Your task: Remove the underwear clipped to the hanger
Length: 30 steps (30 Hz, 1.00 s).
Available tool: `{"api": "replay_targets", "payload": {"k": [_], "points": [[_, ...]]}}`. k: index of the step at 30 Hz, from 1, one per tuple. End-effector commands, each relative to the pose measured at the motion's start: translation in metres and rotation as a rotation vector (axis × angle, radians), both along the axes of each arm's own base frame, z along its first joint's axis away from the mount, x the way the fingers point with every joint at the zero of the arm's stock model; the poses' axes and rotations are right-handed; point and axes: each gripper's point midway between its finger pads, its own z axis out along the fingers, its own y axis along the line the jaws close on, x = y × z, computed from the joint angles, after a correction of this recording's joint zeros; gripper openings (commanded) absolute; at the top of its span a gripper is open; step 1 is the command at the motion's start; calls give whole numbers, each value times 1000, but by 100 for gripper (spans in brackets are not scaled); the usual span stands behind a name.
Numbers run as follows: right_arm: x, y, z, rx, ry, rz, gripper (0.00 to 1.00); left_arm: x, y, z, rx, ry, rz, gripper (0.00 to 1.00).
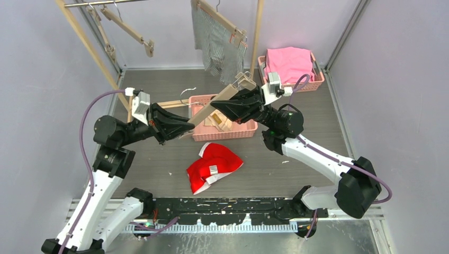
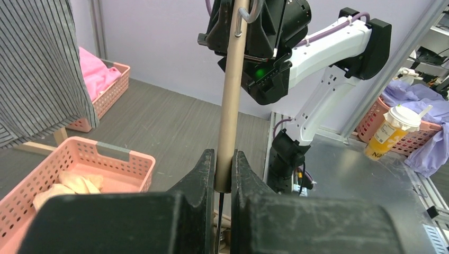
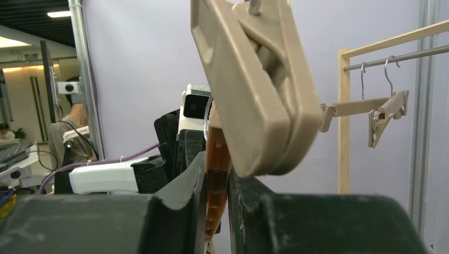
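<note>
A tan clip hanger (image 1: pixel 222 96) with nothing on it is held in the air between both grippers, over the pink basket (image 1: pixel 249 130). My left gripper (image 1: pixel 189 126) is shut on its lower end, the bar (image 2: pixel 229 106) standing between my fingers. My right gripper (image 1: pixel 217 106) is shut on the hanger near its clip (image 3: pixel 254 90). The red briefs (image 1: pixel 214 166) lie on the table in front of the basket. The pale peach briefs (image 1: pixel 219 123) lie in the basket (image 2: pixel 79 156). The striped briefs (image 1: pixel 219 45) hang clipped to a hanger on the rail and also show in the left wrist view (image 2: pixel 37 69).
A second pink basket (image 1: pixel 315 83) at the back right holds a bright pink cloth (image 1: pixel 288 63). Empty hangers (image 1: pixel 127 29) hang on the rail at the left, and one shows in the right wrist view (image 3: pixel 370 108). Wooden rack posts (image 1: pixel 87 47) stand at the back.
</note>
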Motion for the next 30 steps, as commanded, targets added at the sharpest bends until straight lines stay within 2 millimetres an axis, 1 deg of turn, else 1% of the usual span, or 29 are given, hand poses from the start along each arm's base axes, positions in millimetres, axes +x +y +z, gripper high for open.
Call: {"api": "replay_targets", "payload": {"k": [1,2,3,4,5,8,11,13,15,16,17,20,21,23,25,27,30], "points": [[-6,1,6,5,-59,-17,23,2,10,14,18,67,101,0],[-5,2,5,-1,-54,-20,48,-1,10,17,22,65,99,0],[-3,2,3,-6,-46,-25,78,-5,11,21,24,61,95,0],[0,4,2,-13,-35,-30,97,-10,12,25,25,53,86,0],[2,6,1,-24,-27,-35,99,-14,13,29,22,45,82,0],[8,10,-5,-55,-2,-46,100,-21,18,38,30,28,101,0],[17,16,-18,-108,29,-76,100,-20,28,33,79,48,182,0],[26,17,-30,-157,49,-129,100,-15,40,26,129,46,281,0],[38,19,-51,-229,95,-204,100,-9,57,17,183,61,401,0],[45,20,-65,-277,122,-253,100,-7,67,12,212,69,463,0],[51,22,-88,-357,163,-299,100,-2,82,10,238,75,558,0],[48,30,-135,-530,199,-438,100,6,119,1,317,95,772,0],[50,30,-152,-589,216,-513,100,7,131,-4,348,110,833,0],[41,33,-188,-715,245,-584,100,10,148,-9,383,134,925,0],[30,36,-222,-812,286,-604,100,15,157,-15,419,166,977,0],[15,40,-255,-877,323,-575,100,19,162,-24,458,206,1005,0],[3,41,-295,-918,409,-560,100,28,166,-33,489,256,1037,0]]}}
